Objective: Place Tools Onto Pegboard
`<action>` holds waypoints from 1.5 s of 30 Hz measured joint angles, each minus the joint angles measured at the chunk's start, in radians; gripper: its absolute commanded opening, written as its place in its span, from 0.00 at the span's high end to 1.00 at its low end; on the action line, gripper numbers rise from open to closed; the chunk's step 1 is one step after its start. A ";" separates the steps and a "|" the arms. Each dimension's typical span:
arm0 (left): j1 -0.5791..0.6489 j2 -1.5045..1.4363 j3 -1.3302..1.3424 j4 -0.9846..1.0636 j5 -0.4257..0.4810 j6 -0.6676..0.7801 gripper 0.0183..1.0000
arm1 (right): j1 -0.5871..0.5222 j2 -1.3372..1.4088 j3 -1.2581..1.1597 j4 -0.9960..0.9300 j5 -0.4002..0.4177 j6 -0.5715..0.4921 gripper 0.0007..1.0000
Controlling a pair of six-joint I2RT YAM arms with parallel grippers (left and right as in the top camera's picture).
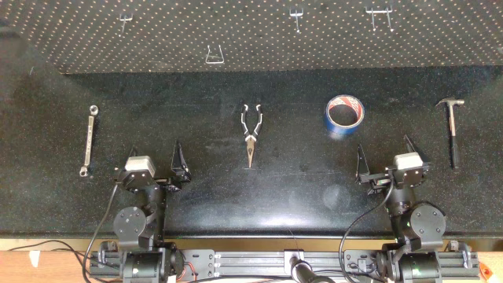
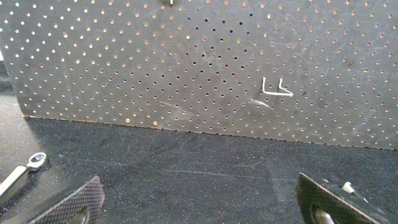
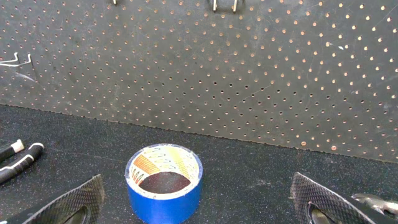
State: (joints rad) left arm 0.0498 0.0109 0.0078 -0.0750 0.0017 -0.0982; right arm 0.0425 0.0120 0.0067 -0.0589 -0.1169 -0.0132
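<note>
- Left gripper (image 1: 155,159): fingers spread wide, nothing between them, low over the black table (image 1: 259,192), close to its own base.
- Right gripper (image 1: 385,157): spread just as wide, also empty, low over the table on the right side.
- Wrench (image 1: 88,140): flat on the table, left of the left gripper and apart from it, lengthwise toward the board.
- Needle-nose pliers (image 1: 251,132): flat at mid-table between the two arms, tip toward the bases, white-tipped handles toward the board.
- Blue tape roll (image 3: 165,180): on its flat side, hole upward, just ahead of the right gripper, untouched.
- Hammer (image 1: 452,130): flat at the far right, head toward the board, handle toward the bases.
- Pegboard (image 1: 236,31): along the table's far edge, behind all four tools and apart from them.
- Wire hooks on the board: one low near the middle (image 1: 214,55), three higher up (image 1: 379,14).
</note>
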 measured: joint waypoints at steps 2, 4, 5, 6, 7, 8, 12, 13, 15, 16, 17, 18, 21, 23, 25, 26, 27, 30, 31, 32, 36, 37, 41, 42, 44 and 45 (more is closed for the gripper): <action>0.000 0.000 0.000 0.000 0.000 0.000 0.00 | 0.000 0.000 0.000 0.000 0.000 0.000 0.02; 0.000 0.000 0.000 0.000 0.000 0.000 0.00 | 0.000 0.000 0.000 0.000 0.000 0.000 0.02; 0.000 0.000 0.000 0.000 0.000 0.000 0.00 | 0.000 0.000 0.000 0.000 0.000 0.000 0.02; 0.000 0.000 0.000 0.000 0.000 0.000 0.00 | 0.000 0.000 0.000 0.000 0.000 0.000 0.02; 0.000 0.000 0.000 0.000 0.000 0.000 0.00 | 0.000 0.000 0.000 0.000 0.000 0.000 0.02; 0.000 0.000 0.000 0.000 0.000 0.000 0.00 | 0.000 0.000 0.000 0.000 0.000 0.000 0.02; 0.000 0.000 0.000 0.000 0.000 0.000 0.00 | 0.000 0.000 0.000 0.000 0.000 0.000 0.02; 0.000 0.000 0.000 0.000 0.000 0.000 0.00 | 0.000 0.000 0.000 0.000 0.000 0.000 0.02; 0.000 0.000 0.000 0.000 0.000 0.000 0.00 | 0.000 0.000 0.000 0.000 0.000 0.000 0.02; 0.000 0.000 0.000 0.000 0.000 0.000 0.00 | 0.000 0.000 0.000 0.000 0.000 0.000 0.02; 0.000 0.000 0.000 0.000 0.000 0.000 0.00 | 0.000 0.000 0.000 0.000 0.000 0.000 0.02; 0.000 0.000 0.000 0.000 0.000 0.000 0.00 | 0.000 0.000 0.000 0.000 0.000 0.000 0.02; 0.000 0.000 0.000 0.000 0.000 0.000 0.00 | 0.000 0.000 0.000 0.000 0.000 0.000 0.03; 0.000 0.000 0.000 0.000 0.000 0.000 0.00 | 0.000 0.000 0.000 0.000 0.000 0.000 0.02; 0.000 0.000 0.000 0.000 0.000 0.000 0.00 | 0.000 0.000 0.000 0.000 0.000 0.000 0.02; 0.000 0.000 0.000 0.000 0.000 0.000 0.00 | 0.000 0.000 0.000 0.000 0.000 0.000 0.02; 0.000 0.000 0.000 0.000 0.000 0.000 0.00 | 0.000 0.000 0.000 0.000 0.000 0.000 0.02; 0.000 0.000 0.000 0.000 0.000 0.000 0.00 | 0.000 0.000 0.000 0.000 0.000 0.000 0.02; 0.000 0.000 0.000 0.000 0.000 0.000 0.00 | 0.000 0.000 0.000 0.000 0.000 0.000 0.02; 0.000 0.000 0.000 0.000 0.000 0.000 0.00 | 0.000 0.000 0.000 0.000 0.000 0.000 0.02; 0.000 0.084 0.008 0.009 0.000 0.056 0.00 | 0.000 0.000 0.000 -0.001 0.000 0.000 0.02; 0.000 0.174 0.027 0.000 0.000 0.100 0.00 | 0.000 0.000 0.000 0.000 0.000 0.000 0.02; 0.010 0.623 0.333 -0.222 -0.001 0.236 0.00 | 0.000 0.000 0.000 -0.001 0.004 0.000 0.02; 0.031 0.707 0.420 -0.306 0.000 0.247 0.00 | 0.000 -0.003 0.000 -0.001 0.004 0.000 0.02; 0.114 0.881 0.587 -0.461 -0.012 0.259 0.00 | 0.000 -0.003 0.000 -0.002 0.004 0.000 0.02; 0.156 0.946 0.653 -0.525 -0.023 0.260 0.00 | 0.000 -0.004 0.000 -0.001 0.004 0.000 0.02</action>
State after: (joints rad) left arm 0.2054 0.9573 0.6613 -0.5999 -0.0216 0.1619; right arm 0.0425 0.0082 0.0067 -0.0601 -0.1127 -0.0132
